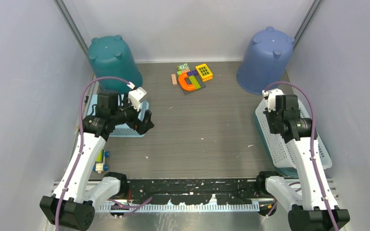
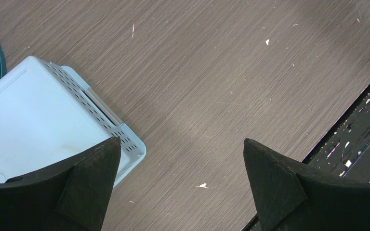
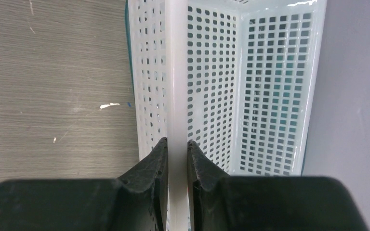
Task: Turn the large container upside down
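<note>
The large container is a white perforated basket [image 1: 282, 149] at the right edge of the table, open side up, resting on a teal piece. In the right wrist view its rim [image 3: 176, 72] runs straight up between my fingers. My right gripper [image 3: 177, 144] is shut on that rim at the basket's left long side; in the top view the right gripper [image 1: 273, 127] sits over the basket's far half. My left gripper [image 1: 144, 122] is open and empty, its jaws wide apart above bare table [image 2: 180, 144], beside the corner of a small light-blue basket [image 2: 38, 120].
The small light-blue basket [image 1: 125, 130] lies bottom up at the left. An upturned teal bucket [image 1: 113, 60] stands at the back left, an upturned blue bucket [image 1: 265, 60] at the back right. Colourful toy blocks [image 1: 192, 77] lie at the back middle. The side wall [image 3: 351, 96] is close to the white basket.
</note>
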Controlling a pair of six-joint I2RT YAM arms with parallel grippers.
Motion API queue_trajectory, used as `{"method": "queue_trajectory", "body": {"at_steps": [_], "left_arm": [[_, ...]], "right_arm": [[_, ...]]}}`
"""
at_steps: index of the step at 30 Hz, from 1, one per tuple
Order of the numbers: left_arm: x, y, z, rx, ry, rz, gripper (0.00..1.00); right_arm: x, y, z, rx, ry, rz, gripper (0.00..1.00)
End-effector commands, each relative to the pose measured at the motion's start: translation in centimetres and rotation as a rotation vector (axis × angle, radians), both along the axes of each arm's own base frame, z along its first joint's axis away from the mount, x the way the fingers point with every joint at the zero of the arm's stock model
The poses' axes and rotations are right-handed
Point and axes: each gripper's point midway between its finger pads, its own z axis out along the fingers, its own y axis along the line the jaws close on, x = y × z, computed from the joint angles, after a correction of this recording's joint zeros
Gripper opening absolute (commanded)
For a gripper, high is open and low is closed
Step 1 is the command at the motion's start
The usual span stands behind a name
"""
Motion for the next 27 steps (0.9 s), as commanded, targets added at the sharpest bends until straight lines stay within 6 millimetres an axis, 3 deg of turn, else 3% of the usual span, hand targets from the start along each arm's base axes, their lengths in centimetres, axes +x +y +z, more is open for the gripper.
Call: {"method": "queue_trajectory", "body": {"at_steps": [1, 15, 20, 27], "left_arm": [[0.1, -0.3, 0.9, -0.014, -0.046, -0.021, 1.00], [0.0, -0.3, 0.9, -0.016, -0.048, -0.023, 1.00], [0.0, -0.3, 1.0, -0.016, -0.051, -0.024, 1.00], [0.0, -0.4, 0.9, -0.019, -0.049, -0.029, 1.00]], "right_arm": [[0.3, -1.3, 3.6, -0.042, -0.126, -0.075, 0.01], [0.9, -1.8, 9.9, -0.062, -0.295, -0.080, 0.01], [1.4, -0.3, 12.3, 0.011, -0.341, -0.033, 0.01], [2.4, 3.2, 13.8, 0.170, -0.338, 0.076, 0.01]]}}
